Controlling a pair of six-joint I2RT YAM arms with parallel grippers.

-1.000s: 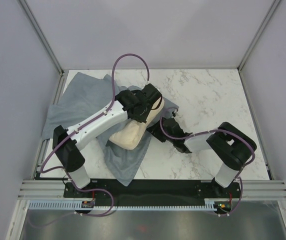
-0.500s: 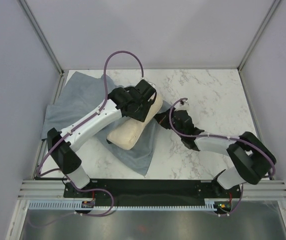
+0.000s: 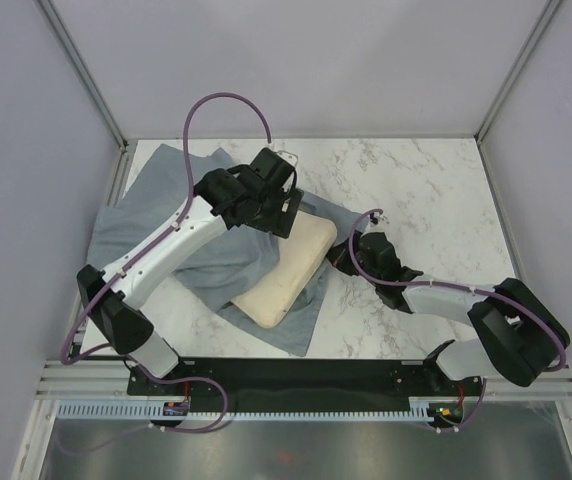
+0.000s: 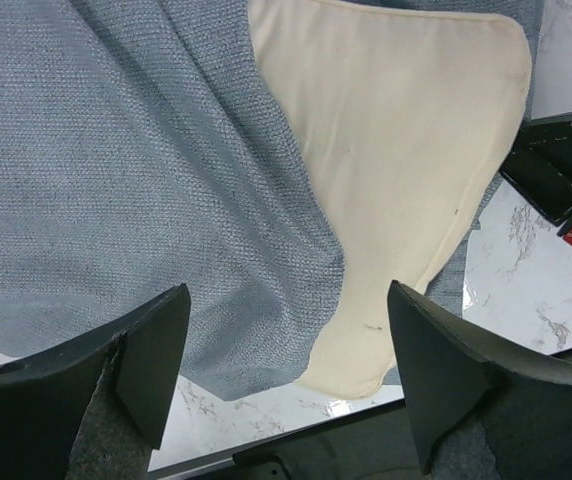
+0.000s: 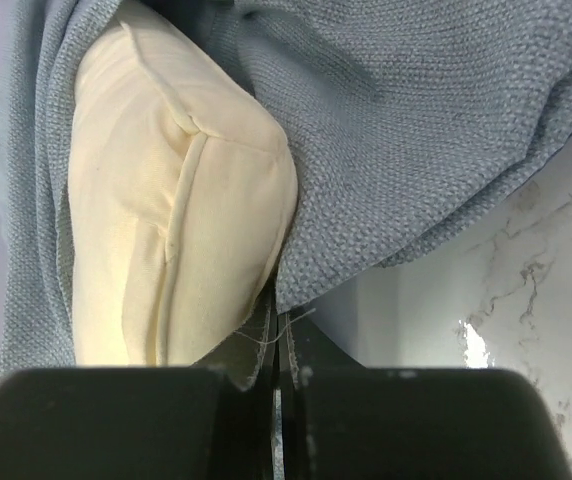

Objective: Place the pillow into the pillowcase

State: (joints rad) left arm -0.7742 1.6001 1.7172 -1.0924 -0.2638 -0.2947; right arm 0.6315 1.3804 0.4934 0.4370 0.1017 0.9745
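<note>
The pillow [image 3: 288, 268] lies slantwise on the pillowcase [image 3: 166, 225] near the middle of the table [image 3: 416, 190]. A fold of cloth is draped over its left long edge but most of it is bare, so the task looks barely begun. The right gripper [image 5: 276, 352] is clamped tight at the pillow's right-hand end, with a thin hem of the pillowcase pinched between its fingers. The left gripper [image 4: 288, 300] hangs above the fold, jaws spread wide and holding nothing. The step in hand appears to be opening the mouth. The left gripper should come down on the top layer alone, beside the pillow rather than on it. It should then lift that layer while the right gripper anchors the lower hem.
</note>
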